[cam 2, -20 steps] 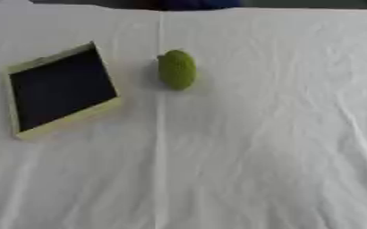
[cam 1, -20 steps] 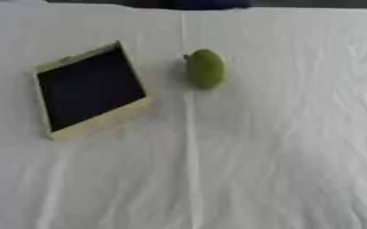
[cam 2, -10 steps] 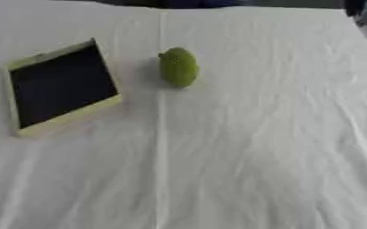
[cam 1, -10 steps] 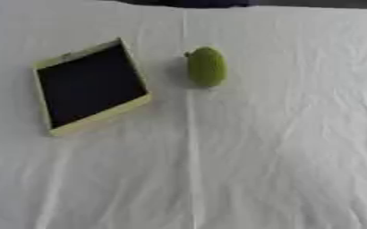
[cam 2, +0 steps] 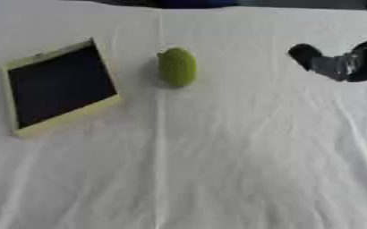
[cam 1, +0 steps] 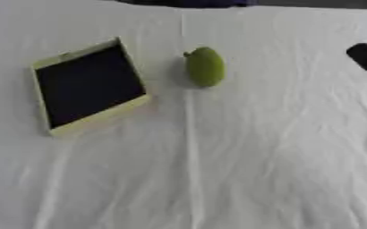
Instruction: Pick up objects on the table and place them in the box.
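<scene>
Right hand [cam 2: 339, 62] enters from the right edge, upper part of the view, above the surface [cam 2: 218, 170]. Only one dark fingertip plus a silver/black segment show, so can't tell whether the fingers are spread or curled. It holds nothing and is well apart from the green mango-like fruit [cam 2: 177, 67]. Fruit lies on the white cloth, upper centre. Box [cam 2: 57, 87], shallow, pale yellow rim, dark inside, sits askew just left of the fruit, not touching it. Left hand isn't visible.
</scene>
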Motion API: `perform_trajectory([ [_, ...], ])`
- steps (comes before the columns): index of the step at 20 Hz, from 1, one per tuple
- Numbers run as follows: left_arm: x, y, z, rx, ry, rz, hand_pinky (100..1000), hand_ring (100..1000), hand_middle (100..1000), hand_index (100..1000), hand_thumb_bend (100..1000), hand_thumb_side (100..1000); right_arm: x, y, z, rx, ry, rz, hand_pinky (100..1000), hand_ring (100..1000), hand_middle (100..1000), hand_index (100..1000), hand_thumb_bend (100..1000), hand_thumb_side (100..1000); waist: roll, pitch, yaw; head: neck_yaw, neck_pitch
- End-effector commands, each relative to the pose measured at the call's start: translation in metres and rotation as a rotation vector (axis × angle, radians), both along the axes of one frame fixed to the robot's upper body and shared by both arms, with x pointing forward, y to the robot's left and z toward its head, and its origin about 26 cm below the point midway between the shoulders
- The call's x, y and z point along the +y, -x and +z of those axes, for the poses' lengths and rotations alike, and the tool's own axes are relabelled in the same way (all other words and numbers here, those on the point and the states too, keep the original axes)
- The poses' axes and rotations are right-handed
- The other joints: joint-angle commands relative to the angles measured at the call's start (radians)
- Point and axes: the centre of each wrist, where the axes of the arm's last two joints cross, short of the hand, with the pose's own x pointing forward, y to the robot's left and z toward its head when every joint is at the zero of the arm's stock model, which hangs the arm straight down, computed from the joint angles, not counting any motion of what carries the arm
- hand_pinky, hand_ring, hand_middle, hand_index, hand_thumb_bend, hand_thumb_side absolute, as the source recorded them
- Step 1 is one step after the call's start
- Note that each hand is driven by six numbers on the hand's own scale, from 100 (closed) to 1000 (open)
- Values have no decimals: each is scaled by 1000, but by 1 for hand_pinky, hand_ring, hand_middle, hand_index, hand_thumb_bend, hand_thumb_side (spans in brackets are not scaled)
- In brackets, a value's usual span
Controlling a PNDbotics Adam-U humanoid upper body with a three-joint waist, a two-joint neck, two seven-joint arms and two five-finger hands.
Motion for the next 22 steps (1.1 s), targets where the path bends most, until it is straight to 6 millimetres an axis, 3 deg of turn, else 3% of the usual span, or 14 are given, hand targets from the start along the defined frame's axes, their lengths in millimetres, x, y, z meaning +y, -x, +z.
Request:
perform_trajectory([
  [1,1,3,10,-27,-27,-6,758,735,605,718,170,551,6,4,12,-12,60,3,808,834,839,895,289,589,0,-25,1,-8,9],
  [14,-1,3,10,-21,-36,-18,757,737,606,718,169,549,48,1,30,84,108,77,826,859,869,922,374,446,-3,-35,5,-32,17],
  [22,-2,3,10,-19,-38,-25,757,737,606,718,170,549,68,-27,40,195,124,100,835,867,878,934,386,362,-7,-38,11,-35,24],
])
